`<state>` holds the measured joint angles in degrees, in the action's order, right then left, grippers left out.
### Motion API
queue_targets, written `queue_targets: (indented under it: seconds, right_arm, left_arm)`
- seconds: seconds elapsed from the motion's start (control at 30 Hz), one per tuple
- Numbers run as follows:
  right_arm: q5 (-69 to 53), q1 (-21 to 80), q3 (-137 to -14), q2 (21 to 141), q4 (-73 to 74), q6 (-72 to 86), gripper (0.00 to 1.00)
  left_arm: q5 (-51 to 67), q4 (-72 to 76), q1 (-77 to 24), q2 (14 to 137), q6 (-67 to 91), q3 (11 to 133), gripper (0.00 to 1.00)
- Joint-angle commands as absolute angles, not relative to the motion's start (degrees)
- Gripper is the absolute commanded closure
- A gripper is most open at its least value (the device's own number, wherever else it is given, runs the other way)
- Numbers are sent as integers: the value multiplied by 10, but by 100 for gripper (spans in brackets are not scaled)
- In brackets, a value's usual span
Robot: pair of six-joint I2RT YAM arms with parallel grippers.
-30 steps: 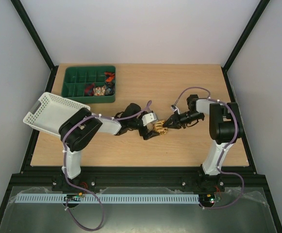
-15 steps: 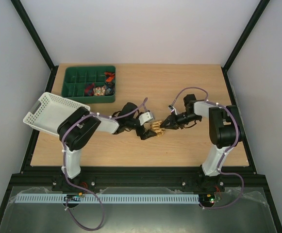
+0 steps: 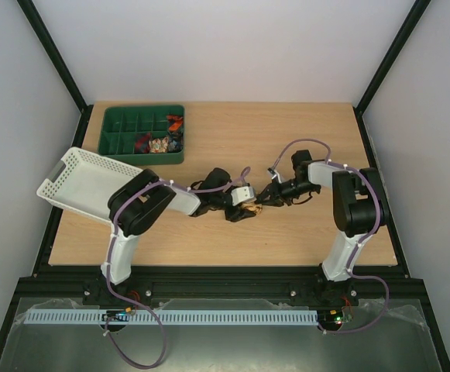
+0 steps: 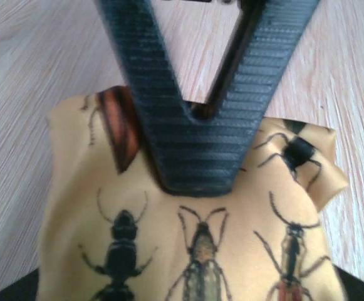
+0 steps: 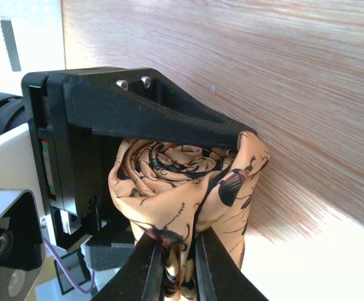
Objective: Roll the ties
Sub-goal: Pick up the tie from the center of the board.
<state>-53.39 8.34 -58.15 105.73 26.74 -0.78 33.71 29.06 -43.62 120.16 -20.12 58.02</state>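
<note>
Shifted since a second back: left elbow further right, left gripper (image 3: 245,204) brought in over the tie (image 5: 169,182), jaws narrowed from full spread; right gripper (image 3: 266,198) nearly in place. Found tie as a tan-gold coil with dark beetle print, near the middle of the wooden table (image 3: 317,132), sandwiched between the two grippers. Top camera: only a sliver of tan between black hardware, coil otherwise covered. Resting on the wood or held just clear of it: not determinable. Right wrist camera: one left finger (image 5: 169,125) lying along the upper side of the coil and touching it, a flap of fabric folded past its tip; opposite finger hidden behind the coil. Left jaws thus partway apart and straddling the coil; actual squeeze from that side not determinable. Right gripper clamped: pads (image 5: 151,276) almost together, a fold of the tie pinched between them, lower part of the pinch cut off by the frame edge. Left wrist camera: fabric filling the lower frame and cropped at the bottom; right fingers seen as a dark V, tip pressed into the cloth; own fingers only as dark blurred corners. Rust-brown patch at upper left of the cloth, print or lining not clear. Far left of table: green tray (image 3: 121,124) with compartments, a few coloured bundles (image 3: 159,143) inside, too small to identify; white basket (image 3: 81,182) at the left edge, near corner hidden by the left arm.
</note>
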Motion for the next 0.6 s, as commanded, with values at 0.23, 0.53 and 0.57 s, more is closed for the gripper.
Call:
queue_targets:
  seconds: [0.23, 0.53, 0.57]
  right_arm:
    - [-539, 89, -583, 1049, 294, -11, 99]
    - [-538, 85, -596, 1026, 295, -7, 99]
    - [-540, 84, -602, 1023, 298, -7, 99]
  left_arm:
    - [314, 238, -440, 1177, -222, 557, 98]
    - [278, 195, -422, 1076, -168, 531, 0]
    - [280, 181, -413, 1058, -159, 527, 0]
